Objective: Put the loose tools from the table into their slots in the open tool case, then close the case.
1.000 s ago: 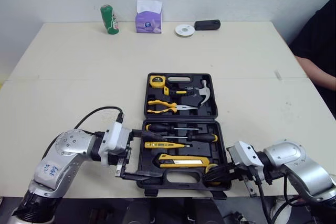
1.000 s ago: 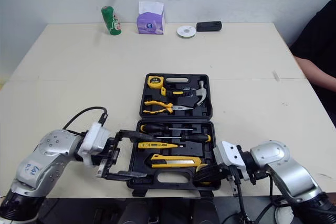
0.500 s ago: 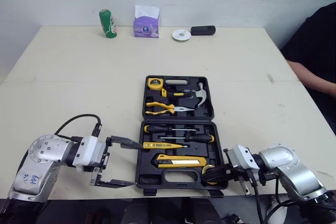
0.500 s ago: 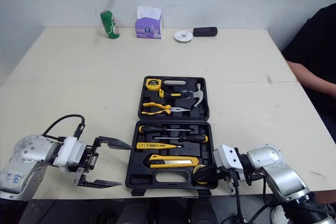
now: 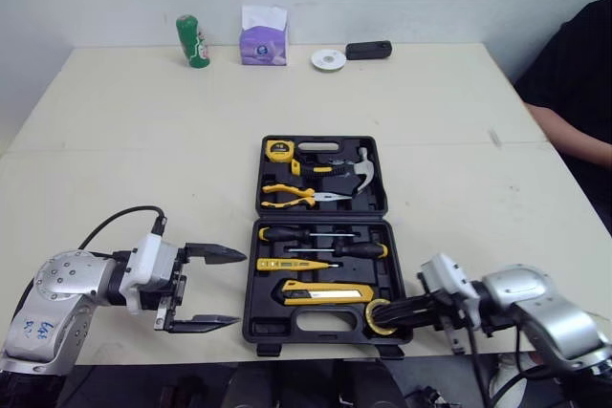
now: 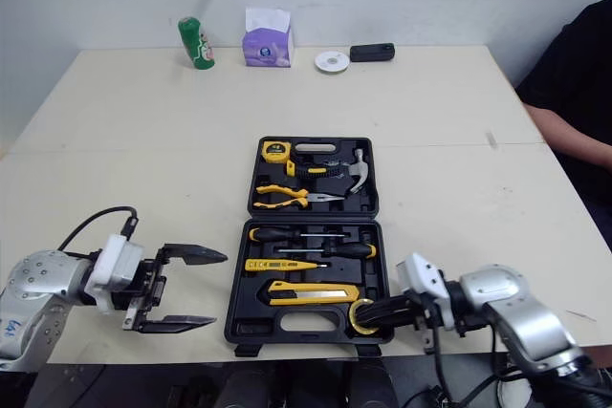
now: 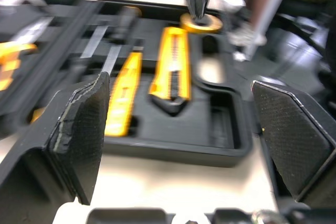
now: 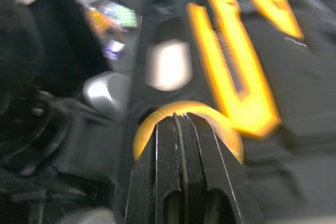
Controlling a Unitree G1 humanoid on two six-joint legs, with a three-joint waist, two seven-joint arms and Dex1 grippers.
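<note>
Left eye view: open tool case (image 5: 316, 324) on the table (image 5: 143, 160).
Left claw (image 5: 239, 288) spread wide beside it; right claw (image 5: 394, 311) shut with its tips in the yellow tape roll (image 5: 372, 311) inside.

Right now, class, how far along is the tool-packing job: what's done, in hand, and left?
Done: the hammer, pliers and utility knife sit in slots of the tool case. In hand: the shut right hand has its tips at the yellow tape roll in the case's near right corner; the left hand hangs open beside the case. Left: seating that roll if needed, then closing the case.
</note>
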